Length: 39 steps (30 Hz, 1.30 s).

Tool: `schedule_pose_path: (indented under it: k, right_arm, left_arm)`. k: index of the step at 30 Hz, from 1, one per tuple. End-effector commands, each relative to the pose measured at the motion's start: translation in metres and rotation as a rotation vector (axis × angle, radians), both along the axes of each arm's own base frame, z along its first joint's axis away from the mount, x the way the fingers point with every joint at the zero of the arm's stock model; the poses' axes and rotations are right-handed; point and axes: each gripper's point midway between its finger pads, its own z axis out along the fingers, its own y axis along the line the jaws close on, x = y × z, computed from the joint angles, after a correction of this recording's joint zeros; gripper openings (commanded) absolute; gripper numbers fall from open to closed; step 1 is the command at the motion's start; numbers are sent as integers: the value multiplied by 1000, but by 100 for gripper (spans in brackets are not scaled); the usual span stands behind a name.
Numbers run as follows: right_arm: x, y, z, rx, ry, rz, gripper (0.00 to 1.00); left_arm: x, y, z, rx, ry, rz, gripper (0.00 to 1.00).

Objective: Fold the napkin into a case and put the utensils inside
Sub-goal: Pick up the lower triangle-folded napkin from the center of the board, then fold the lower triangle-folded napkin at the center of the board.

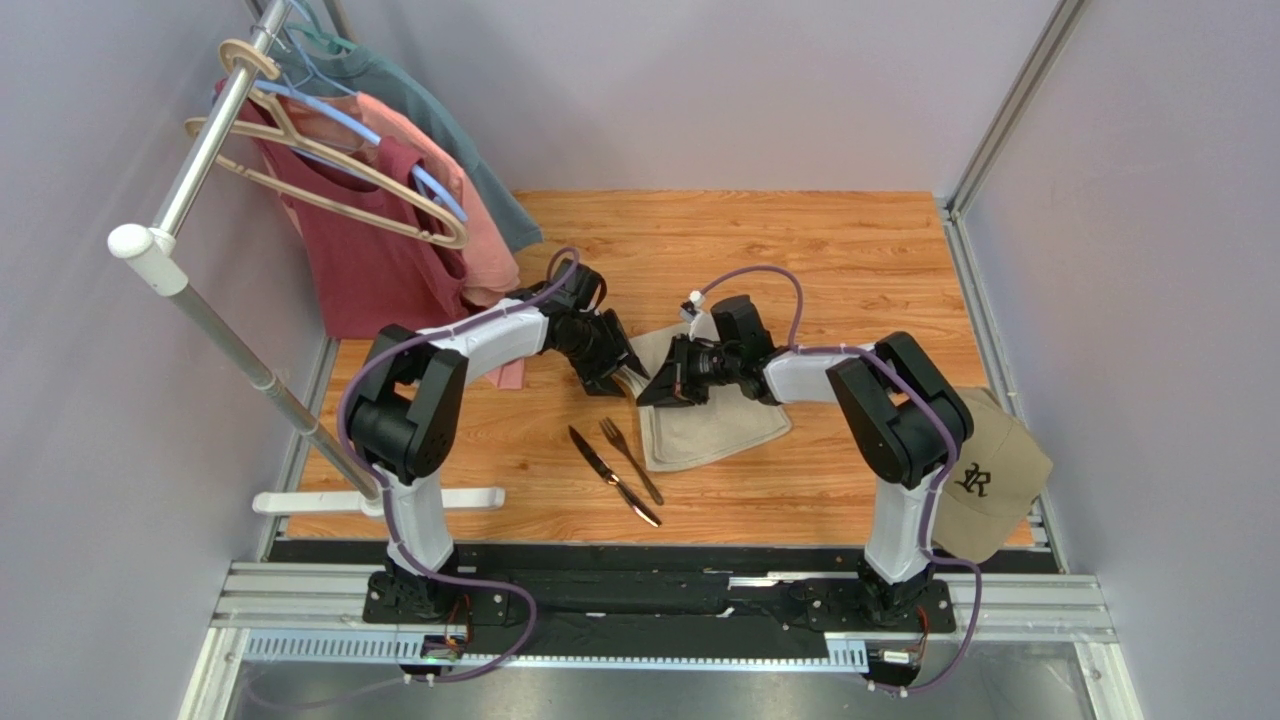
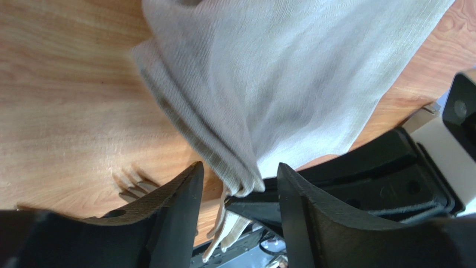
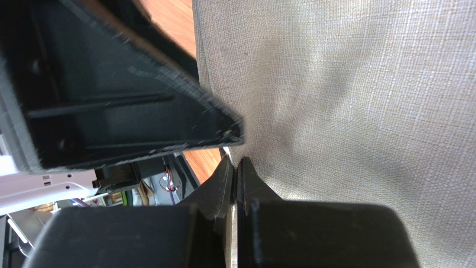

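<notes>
1. The napkin (image 1: 718,420) lies mid-frame in the top view, with the fork (image 1: 631,458) and knife (image 1: 613,477) just to its lower left.
2. The right gripper (image 3: 235,168) has its fingers pressed together on the napkin's left corner. That pinch should be held firm.
3. The left gripper (image 2: 239,170) has its fingers apart, astride the layered corner. It should close only once every layer sits between them.

Left arm (image 1: 409,420) and right arm (image 1: 899,408): black joints, white links. Purple cable (image 1: 347,417) runs back from the jaws along each. Left gripper (image 2: 239,170) fingers (image 2: 179,218): black wedges.
</notes>
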Motion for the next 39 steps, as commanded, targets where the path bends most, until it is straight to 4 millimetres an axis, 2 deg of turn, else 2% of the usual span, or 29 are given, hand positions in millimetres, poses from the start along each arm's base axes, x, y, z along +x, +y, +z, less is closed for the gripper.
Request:
schedule_pose_path:
  k: [1,2,4,5,6,7,9,10,12,13,14,16,17,18,19,21,24,33,36,37,38,39]
  right_arm:
    - [2,10,21,30,-81,38,0]
    - [1,9,19,15,-81,44,0]
    - [0,7,15,-17,-71,47,2]
    - [-1,4,14,-38,-87,60,9]
    - [-2,1,13,-65,-89,64,22]
    - [-3,-8,8,-133,-64,54,28]
    - [2,-20,17,-180,-120,51,44]
    - [7,-32,18,-224,-114,24,47]
    - [16,-44,26,-254,-158,17,49]
    - [23,-57,24,-295,-154,-14,49]
    - [33,-58,30,-301,-181,-26,49]
    - [43,-62,24,-311,-183,-28,45]
    - [47,-62,21,-311,-182,-31,41]
    - [53,-60,22,-309,-188,-31,29]
    - [57,-60,11,-323,-177,-34,22]
    - [67,-57,9,-326,-193,-43,10]
    - [73,-56,-2,-340,-192,-44,0]
    - [67,-58,-37,-364,-121,-50,0]
    - [61,-58,-43,-359,-87,-56,0]
    - [60,-56,-43,-344,-83,-54,0]
    - [59,-57,-44,-344,-76,-55,0]
    - [58,-57,-44,-343,-76,-55,0]
  left_arm:
    - [11,-12,4,-25,-13,-9,52]
    - [11,-11,3,-20,-14,-9,49]
    - [11,-6,-1,3,-24,-1,37]
    - [12,-5,1,8,-38,-7,31]
    - [13,-2,-1,25,-46,-4,21]
    - [12,-1,-2,29,-50,-8,13]
    - [13,-2,-2,31,-62,-30,3]
    - [12,-2,-2,32,-62,-36,1]
    - [10,-1,-5,36,-56,-47,0]
    - [8,0,-7,39,-54,-50,0]
    - [8,1,-7,40,-52,-50,0]
    - [9,0,-5,39,-56,-48,0]
    - [9,0,-3,37,-58,-49,0]
    - [10,0,-1,39,-63,-47,0]
    - [12,-1,3,39,-70,-45,0]
    - [13,1,5,56,-72,-46,0]
    - [17,1,11,70,-77,-45,0]
    - [17,-17,10,79,-66,-63,0]
    - [23,-26,11,82,-71,-66,0]
    - [27,-32,18,79,-83,-71,0]
    - [28,-35,12,89,-71,-71,0]
    - [36,-41,19,82,-92,-69,0]
